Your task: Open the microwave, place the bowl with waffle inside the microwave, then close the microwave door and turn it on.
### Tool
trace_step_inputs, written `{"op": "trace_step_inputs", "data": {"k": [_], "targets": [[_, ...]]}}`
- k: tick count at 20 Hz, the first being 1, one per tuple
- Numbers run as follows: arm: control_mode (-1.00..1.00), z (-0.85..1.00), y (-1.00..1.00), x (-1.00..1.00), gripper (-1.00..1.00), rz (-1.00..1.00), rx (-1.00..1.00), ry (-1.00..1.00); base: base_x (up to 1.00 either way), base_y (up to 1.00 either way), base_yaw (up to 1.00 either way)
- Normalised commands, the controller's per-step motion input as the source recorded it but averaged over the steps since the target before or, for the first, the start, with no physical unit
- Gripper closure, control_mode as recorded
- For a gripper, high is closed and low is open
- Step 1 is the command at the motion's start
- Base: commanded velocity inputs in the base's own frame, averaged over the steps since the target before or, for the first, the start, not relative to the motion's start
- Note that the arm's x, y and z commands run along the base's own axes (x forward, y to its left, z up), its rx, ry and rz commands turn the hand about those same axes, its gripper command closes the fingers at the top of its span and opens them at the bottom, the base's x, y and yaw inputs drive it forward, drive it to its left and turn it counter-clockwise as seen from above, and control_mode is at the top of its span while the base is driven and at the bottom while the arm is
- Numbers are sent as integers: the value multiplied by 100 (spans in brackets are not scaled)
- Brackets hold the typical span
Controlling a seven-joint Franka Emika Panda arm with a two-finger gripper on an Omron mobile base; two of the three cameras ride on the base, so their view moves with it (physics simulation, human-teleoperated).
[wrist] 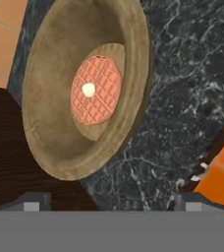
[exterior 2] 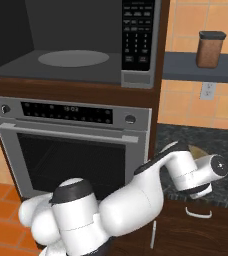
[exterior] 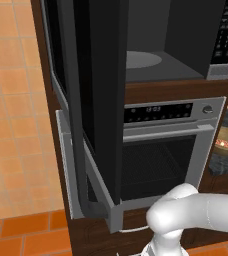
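Pincer (wrist: pixel 109 199): spread wide, holding nothing, both dark tips low in the hand view, poised above the bowl (wrist: pixel 87 88) and apart from it. Bowl: tan, broad, shallow, resting on the dark marbled surface (wrist: pixel 182 98) close to its edge, to the right of the oven (exterior 2: pixel 71 145); one round waffle (wrist: pixel 95 90) with a pale dab at its centre lies in the bottom. Microwave (exterior 2: pixel 86 45): built in above the oven, grey cavity exposed, round turntable (exterior 2: pixel 73 58) bare, black keypad (exterior 2: pixel 138 35) on the right. Microwave door (exterior: pixel 93 95): swung fully out to the left, black glass panel standing edge-on in the left base view. Oven: silver front, door shut. Brown jar (exterior 2: pixel 210 49): on a shelf above the surface, well away from the work. Step in hand, by judgement: opening is done; the approach to the bowl is under way, grasp not yet made. Next move likely calls for lowering the pincer so one tip goes inside the rim and one outside, then pressing together on the wall without tipping the waffle out.
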Motion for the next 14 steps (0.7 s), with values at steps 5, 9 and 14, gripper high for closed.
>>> {"op": "trace_step_inputs", "data": {"k": [5,9,14], "targets": [[-100,-27,-10,29,-100,0,0,0,0,0,0],[-100,-18,-21,32,-100,0,1,0,0,0,0],[-100,-17,-23,22,-100,-4,6,1,0,0,0]]}}
